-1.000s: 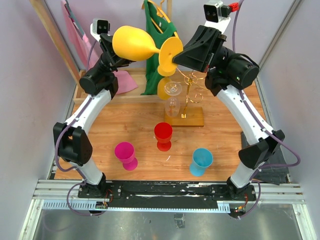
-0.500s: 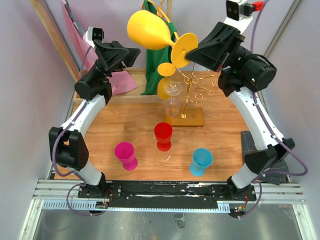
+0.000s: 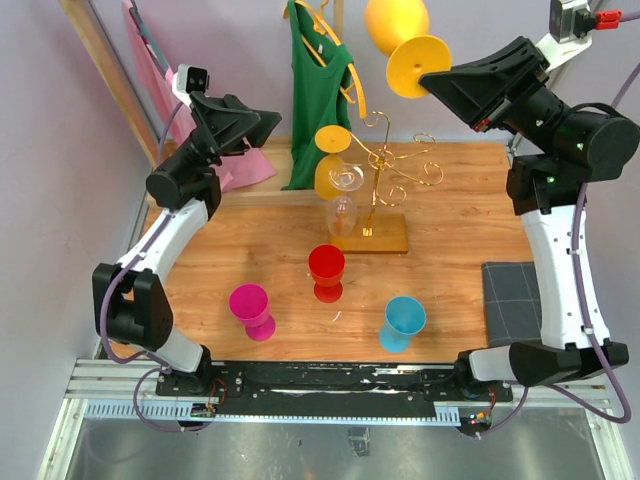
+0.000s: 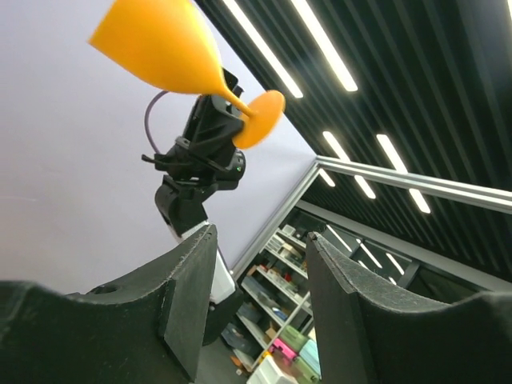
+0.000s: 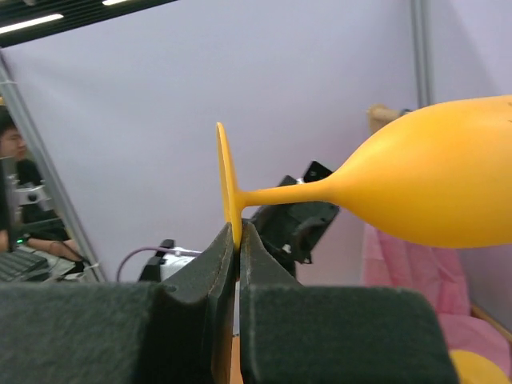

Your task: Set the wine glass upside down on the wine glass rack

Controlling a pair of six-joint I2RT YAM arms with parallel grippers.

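Observation:
My right gripper [image 3: 447, 78] is shut on the foot rim of a yellow wine glass [image 3: 400, 28], held high above the back of the table; its bowl points to the back. In the right wrist view the pads [image 5: 228, 244] pinch the thin foot and the glass [image 5: 432, 188] lies sideways. The left wrist view shows it from below [image 4: 164, 44]. The gold wine glass rack [image 3: 378, 180] stands at the table's back middle, with a yellow glass [image 3: 330, 165] and a clear glass [image 3: 345, 200] hanging on it. My left gripper [image 3: 268, 122] is open and empty, raised at the back left.
A red cup [image 3: 326, 270], a pink cup [image 3: 251, 308] and a blue cup [image 3: 403, 322] stand on the front half of the wooden table [image 3: 250, 240]. A green top [image 3: 315, 95] and a pink garment [image 3: 240, 160] hang on a wooden frame behind. A grey mat [image 3: 512, 295] lies at the right.
My left gripper opened a little wider and hardly moved. My right gripper carried the yellow glass by its foot to the right.

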